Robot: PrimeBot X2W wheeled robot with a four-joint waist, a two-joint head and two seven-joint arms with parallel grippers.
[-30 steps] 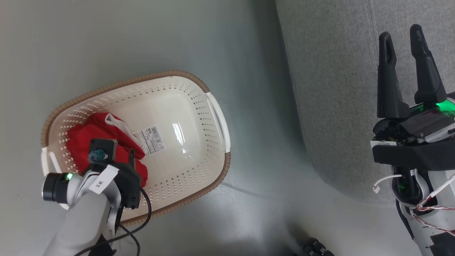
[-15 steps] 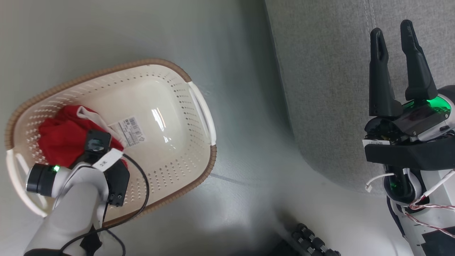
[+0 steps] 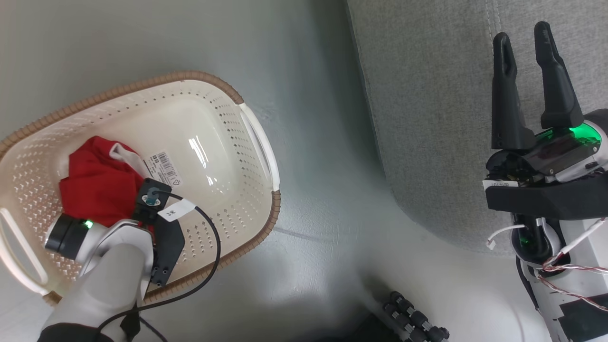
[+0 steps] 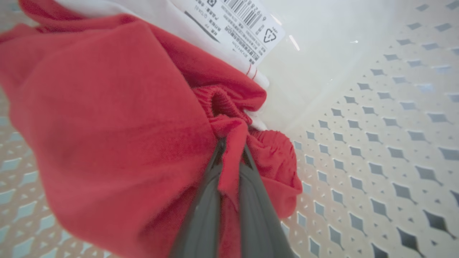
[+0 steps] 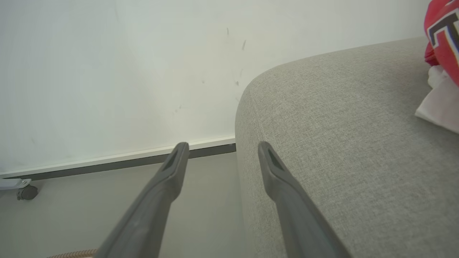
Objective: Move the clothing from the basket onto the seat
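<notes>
The oval cream-white perforated plastic laundry basket stands on the pale grey floor, near the large grey fabric-upholstered sofa seat. One crumpled red soft-fabric jersey with white trim lies against the basket's left wall.

The left gripper is down inside the basket, its fingers pinched narrow on a gathered red fold. I judge this a grip taken for lifting out. The right gripper hangs over the seat with its fingers wide, holding nothing, apparently parked clear of the lift path.

A second red jersey already lies on the seat. Its navy, white-outlined lettering is cut off and unreadable.

The white barcode sticker on the basket floor carries a recycling triangle, and its print is too small to read. A white tag at the left wrist reads "3米".
</notes>
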